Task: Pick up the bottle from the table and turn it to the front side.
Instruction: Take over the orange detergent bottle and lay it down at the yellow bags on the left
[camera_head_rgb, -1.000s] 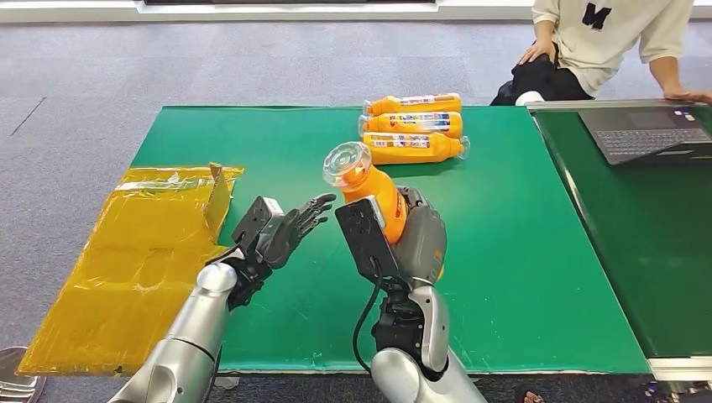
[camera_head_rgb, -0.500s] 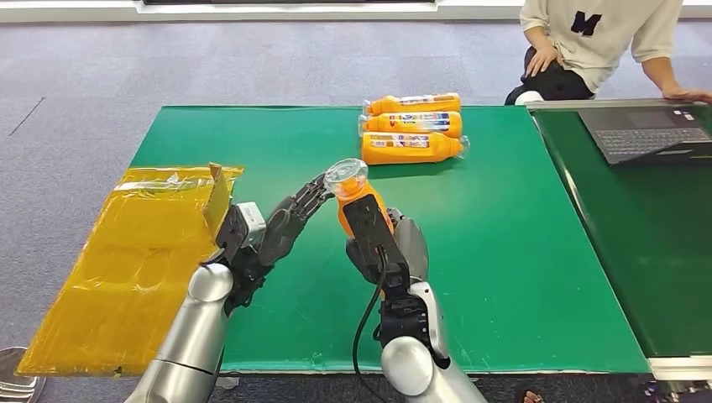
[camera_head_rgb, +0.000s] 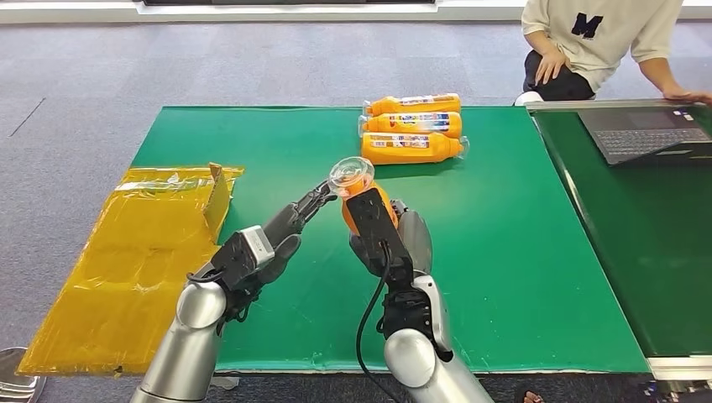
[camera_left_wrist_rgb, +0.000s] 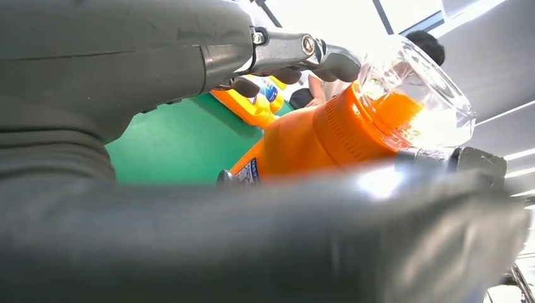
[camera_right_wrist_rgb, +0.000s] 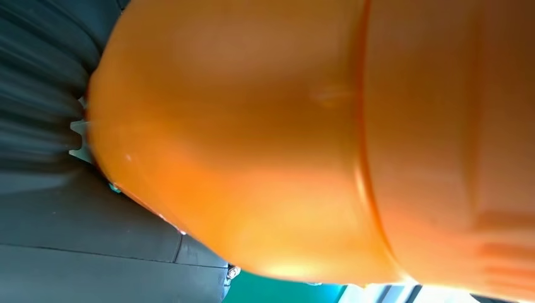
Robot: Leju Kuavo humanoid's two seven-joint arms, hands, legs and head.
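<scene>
We see grey carpet floor (camera_head_rgb: 252, 59) around a green table (camera_head_rgb: 520, 252); a second, darker table (camera_head_rgb: 646, 252) at right edge.

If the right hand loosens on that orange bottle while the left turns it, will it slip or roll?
Probably slips: the orange bottle looks smooth and glossy. Its round body would likely roll on the green table. The left hand touches just its clear cap.

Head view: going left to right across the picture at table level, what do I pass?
Yellow sheet → left hand → held orange bottle in the right hand → bare green table → laptop.
</scene>
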